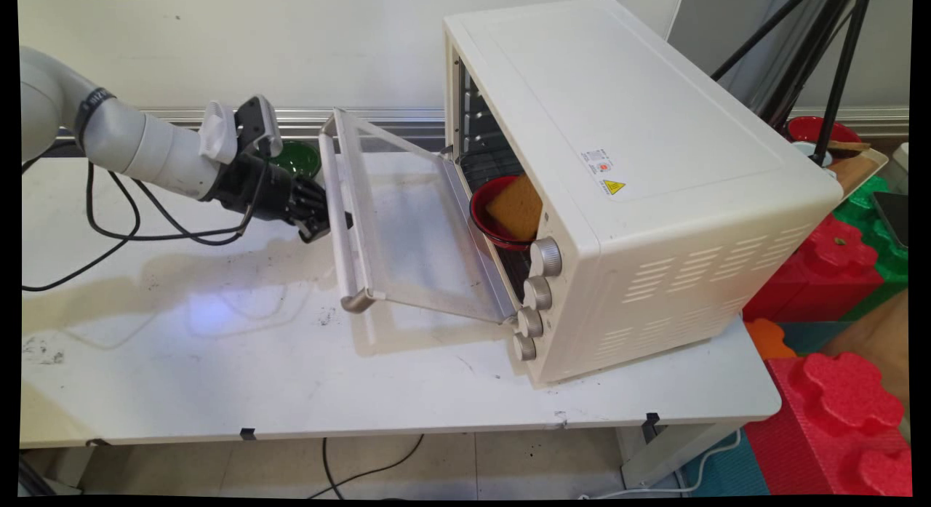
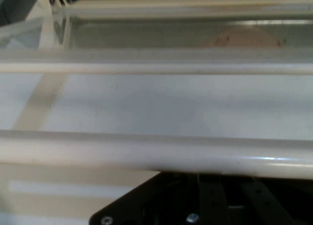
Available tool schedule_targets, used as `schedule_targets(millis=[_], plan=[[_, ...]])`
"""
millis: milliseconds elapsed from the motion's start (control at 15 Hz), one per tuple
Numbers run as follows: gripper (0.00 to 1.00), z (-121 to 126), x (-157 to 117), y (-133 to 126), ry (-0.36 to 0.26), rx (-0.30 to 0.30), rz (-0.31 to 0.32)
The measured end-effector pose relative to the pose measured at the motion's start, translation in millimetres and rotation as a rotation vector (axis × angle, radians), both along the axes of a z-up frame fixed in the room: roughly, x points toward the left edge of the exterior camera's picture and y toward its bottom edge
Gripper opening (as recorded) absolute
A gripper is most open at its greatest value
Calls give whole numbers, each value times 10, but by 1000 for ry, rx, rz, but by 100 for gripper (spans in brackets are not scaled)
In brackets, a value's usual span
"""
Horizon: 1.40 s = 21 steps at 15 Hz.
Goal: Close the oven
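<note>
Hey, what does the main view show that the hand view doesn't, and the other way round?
Only the main view shows the whole toaster oven, its four knobs, the red bowl with a tan sponge inside it, a green bowl behind the arm, and the white table.

Only the hand view shows the gripper's black linkage close up, right under the handle bar.

Both show the open glass door and its handle bar, with the gripper at that bar.
</note>
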<state>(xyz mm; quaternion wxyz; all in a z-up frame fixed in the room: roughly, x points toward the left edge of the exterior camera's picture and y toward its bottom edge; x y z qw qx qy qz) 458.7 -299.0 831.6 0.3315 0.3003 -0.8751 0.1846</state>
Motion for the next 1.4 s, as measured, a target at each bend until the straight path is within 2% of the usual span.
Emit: schedule_targets(millis=[1400], plan=[[0, 645, -167, -285, 147, -217, -57]])
